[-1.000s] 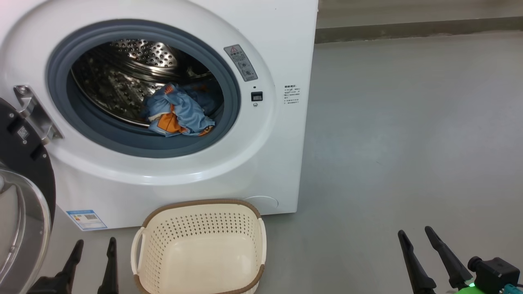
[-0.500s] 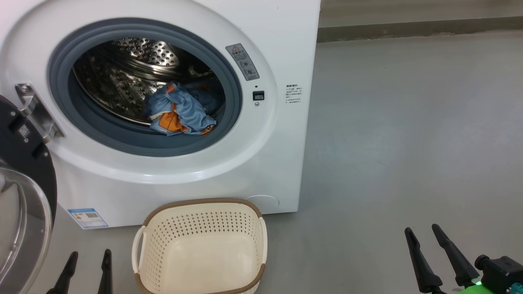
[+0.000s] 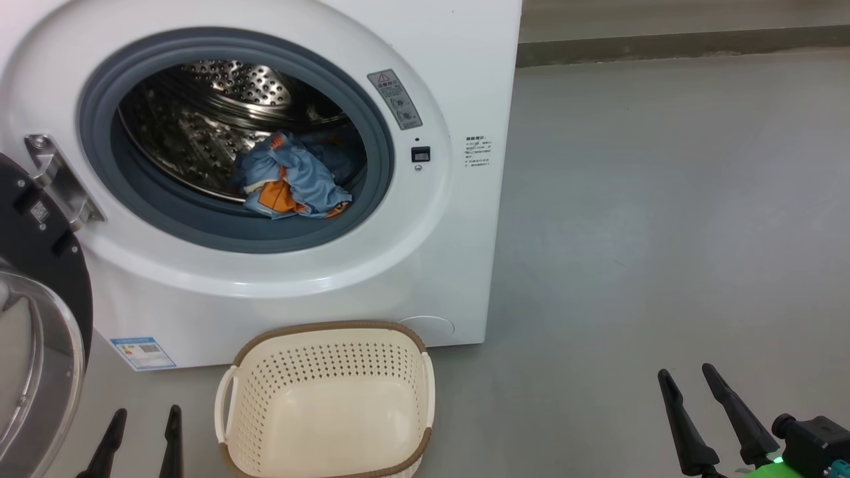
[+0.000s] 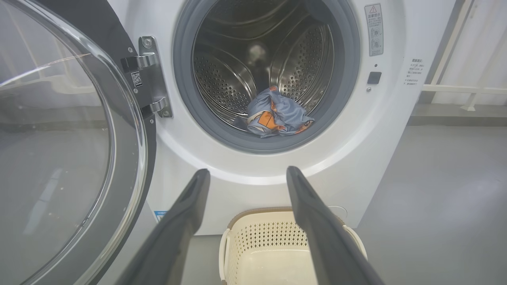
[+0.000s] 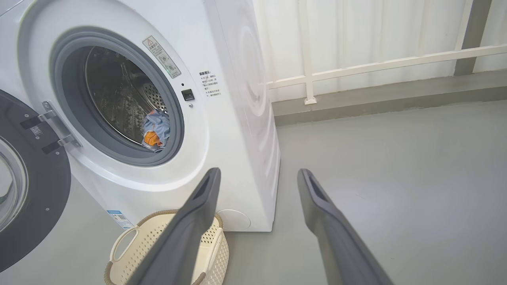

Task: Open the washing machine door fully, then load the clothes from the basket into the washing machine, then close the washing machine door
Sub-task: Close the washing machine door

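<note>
Washing machine door (image 3: 46, 279) stands swung wide to the robot's left, hanging from its steel hinge (image 3: 56, 179), with the black ring and glass bowl wholly off the opening. Judgement: it is held at this angle so that the arms have free passage to the drum (image 3: 219, 99).

Clothes (image 3: 292, 182), blue with orange print, lie bunched low at the front of the drum, just behind the grey gasket (image 3: 376, 153). No fabric is seen draped over the gasket lip.

Basket (image 3: 332, 326) sits on the floor (image 3: 631, 232) directly before the washing machine (image 3: 431, 265), below the opening, and its inside is bare. Judgement: it is placed there to keep each lift short. Loading appears complete, and only closing the door is outstanding.

Left gripper (image 3: 147, 413) hangs low between the door glass and the basket, jaws spread, carrying nothing. Right gripper (image 3: 686, 372) hangs well apart over bare floor, jaws likewise spread and empty.

Judgement: the left arm is the nearer to the door and is better placed to push it shut. The bundle lies close to the gasket and could be pinched. Whether the door's sweep clears the basket rim cannot be determined.
</note>
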